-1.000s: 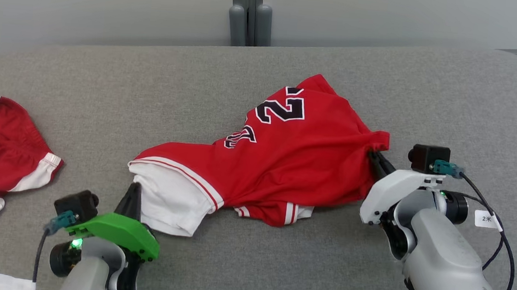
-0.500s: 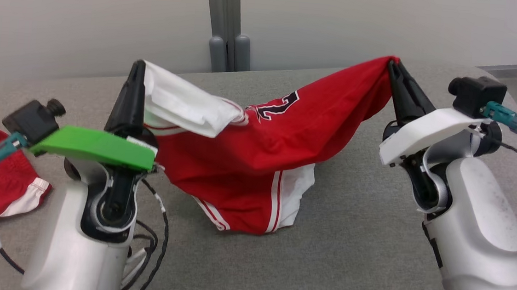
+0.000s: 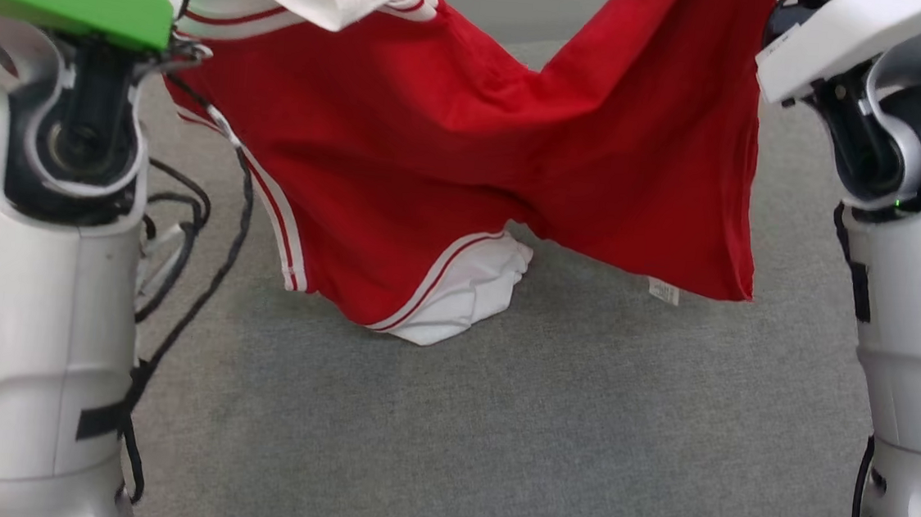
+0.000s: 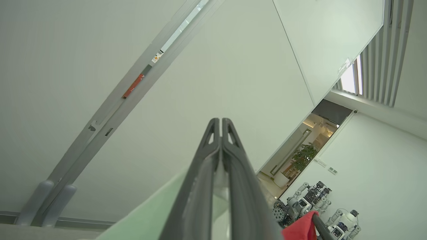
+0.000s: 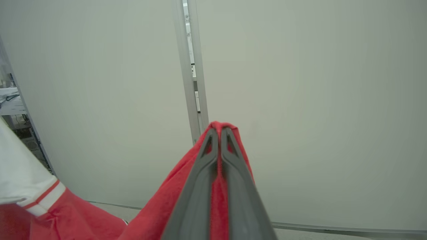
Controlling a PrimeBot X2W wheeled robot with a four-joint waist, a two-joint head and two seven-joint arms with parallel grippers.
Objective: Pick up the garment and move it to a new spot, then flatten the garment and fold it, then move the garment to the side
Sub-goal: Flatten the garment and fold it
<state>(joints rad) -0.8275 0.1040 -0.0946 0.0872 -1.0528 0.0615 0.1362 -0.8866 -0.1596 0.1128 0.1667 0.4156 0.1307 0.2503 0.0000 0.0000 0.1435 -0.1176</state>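
Red garment (image 3: 469, 152) hangs stretched between both arms above the grey surface (image 3: 497, 426), its lowest white fold seeming to brush it. The left gripper (image 4: 217, 124) and right gripper (image 5: 219, 131) are each pinched tight on an edge. Keeping both grips level and taut should carry it cleanly. A second ago it lay crumpled.

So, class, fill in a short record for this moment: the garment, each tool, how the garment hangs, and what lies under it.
Item: red garment with white trim
Left tool: shut on a pale part of the cloth
Right tool: shut on a red edge
Hang: spread in the air between both arms, sagging in the middle
Lowest part: white-trimmed fold, seems to touch the grey surface
Task step: not yet flattened or folded
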